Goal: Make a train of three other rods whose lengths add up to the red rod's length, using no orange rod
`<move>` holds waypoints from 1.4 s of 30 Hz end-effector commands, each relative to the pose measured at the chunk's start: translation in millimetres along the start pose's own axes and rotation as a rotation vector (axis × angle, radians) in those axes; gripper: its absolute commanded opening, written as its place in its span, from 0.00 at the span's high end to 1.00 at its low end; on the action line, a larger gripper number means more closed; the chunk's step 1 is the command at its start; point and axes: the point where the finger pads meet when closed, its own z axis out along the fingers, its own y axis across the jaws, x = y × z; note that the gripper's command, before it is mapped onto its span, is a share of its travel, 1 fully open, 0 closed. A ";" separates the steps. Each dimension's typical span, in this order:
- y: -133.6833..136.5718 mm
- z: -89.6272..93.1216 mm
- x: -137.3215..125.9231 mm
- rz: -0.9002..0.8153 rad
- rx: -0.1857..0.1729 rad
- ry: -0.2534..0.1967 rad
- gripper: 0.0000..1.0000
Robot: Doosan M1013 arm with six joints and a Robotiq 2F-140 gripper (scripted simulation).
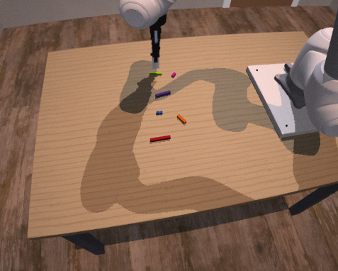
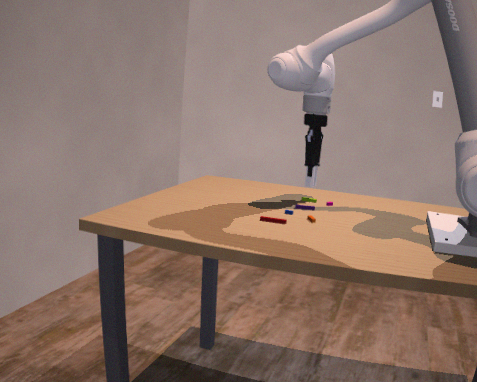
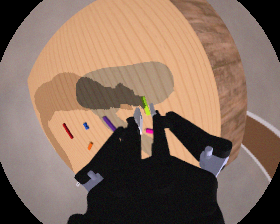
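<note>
Above the lime rod [image 1: 155, 74], gripper [image 1: 155, 64] open, far table edge [image 1: 173, 42] near.

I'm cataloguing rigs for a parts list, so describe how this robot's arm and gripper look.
The arm is glossy white with thick rounded joint housings and smooth tubular links; one upright link carries dark lettering, partly cut off. It stands on a pale grey square base plate with small dark screw dots. The gripper is slim and black, with light grey fingertips. No loose cables show.
</note>
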 end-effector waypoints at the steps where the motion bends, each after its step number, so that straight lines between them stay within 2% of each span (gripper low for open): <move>1: 0.0 1.2 0.0 0.000 0.000 0.000 0.85; 16: 0.0 23.7 0.1 0.000 0.000 0.000 0.85; 42: 0.0 32.9 0.1 0.000 0.000 0.000 0.85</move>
